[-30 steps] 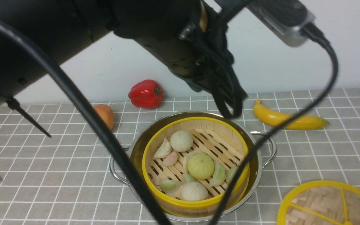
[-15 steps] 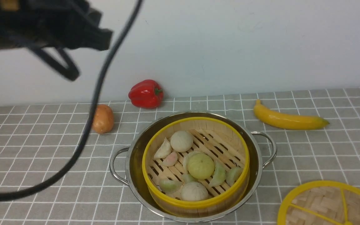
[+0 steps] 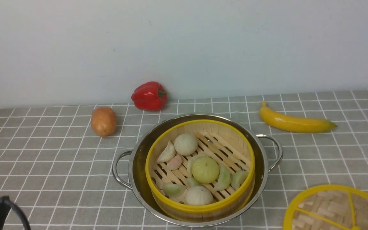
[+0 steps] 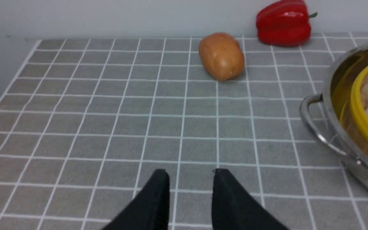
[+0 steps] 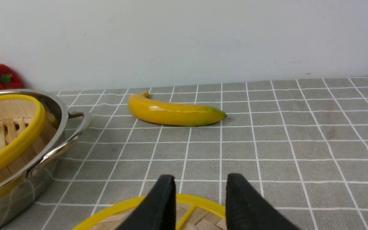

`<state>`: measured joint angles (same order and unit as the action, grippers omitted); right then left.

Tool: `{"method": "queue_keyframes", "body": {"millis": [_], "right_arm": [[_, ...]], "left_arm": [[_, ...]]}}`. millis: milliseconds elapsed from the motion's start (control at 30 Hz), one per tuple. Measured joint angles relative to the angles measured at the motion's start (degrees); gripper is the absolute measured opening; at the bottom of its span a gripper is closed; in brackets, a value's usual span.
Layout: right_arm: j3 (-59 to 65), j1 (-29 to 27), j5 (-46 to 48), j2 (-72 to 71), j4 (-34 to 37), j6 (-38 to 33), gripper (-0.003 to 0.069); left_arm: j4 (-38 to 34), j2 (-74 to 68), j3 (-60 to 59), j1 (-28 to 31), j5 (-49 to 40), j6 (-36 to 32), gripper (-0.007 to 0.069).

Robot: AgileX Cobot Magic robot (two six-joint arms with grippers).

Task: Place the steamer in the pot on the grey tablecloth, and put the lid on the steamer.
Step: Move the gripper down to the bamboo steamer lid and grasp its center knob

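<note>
The steamer [image 3: 217, 145] sits down inside the pot [image 3: 138, 172], with its buns and dumplings [image 3: 205, 169] on the wooden slats, and the pot stands in the middle of the grey tablecloth [image 3: 59, 159]. So the first job looks done, and the lid [image 3: 331, 207] comes next. The lid lies flat on the cloth at about 4 o'clock from the pot, near it but not touching, and part of it runs off the front view. The right gripper [image 5: 200, 176] hovers over the lid's yellow rim with its two black fingers spread apart and nothing between them. I think it must go down, pinch the lid, lift it, carry it toward 10 o'clock and set it flat on the steamer's yellow rim. The pot's looped handle [image 3: 275, 153] sticks out on that side, so the lid should go up high enough to pass over it. The left gripper [image 4: 189, 172] is at about 8 o'clock from the pot, over bare cloth, fingers apart and holding nothing. The banana [image 3: 294, 123] at 2 o'clock, the red pepper [image 3: 149, 95] at 11 and the potato [image 3: 103, 120] at 10 are all well away from the lid's path. The wall [image 3: 203, 48] stands close behind the cloth.
</note>
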<state>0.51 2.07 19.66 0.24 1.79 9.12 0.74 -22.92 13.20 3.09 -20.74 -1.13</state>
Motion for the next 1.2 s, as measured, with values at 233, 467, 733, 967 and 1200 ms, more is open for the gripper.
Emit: {"method": "queue_keyframes", "body": {"millis": [233,467,733,967,1200], "right_arm": [[0.0,0.0,0.0,0.0,0.0,0.0,0.0243],[0.0,0.0,0.0,0.0,0.0,0.0,0.0243],[0.0,0.0,-0.01,0.0,0.0,0.0,0.0243],[0.0,0.0,-0.01,0.0,0.0,0.0,0.0243],[0.0,0.0,-0.01,0.0,0.0,0.0,0.0243]], "left_arm": [[4.15,13.57,-9.11,0.06,-0.36,-0.33,0.0202],[7.08,22.59,-13.51,0.06,-1.95,-0.38,0.0211],[7.41,22.83,-13.65,0.06,-2.14,-0.38,0.0223],[7.4,22.83,-13.65,0.06,-2.14,-0.38,0.0232],[7.4,22.83,-13.65,0.06,-2.14,-0.44,0.0242]]}}
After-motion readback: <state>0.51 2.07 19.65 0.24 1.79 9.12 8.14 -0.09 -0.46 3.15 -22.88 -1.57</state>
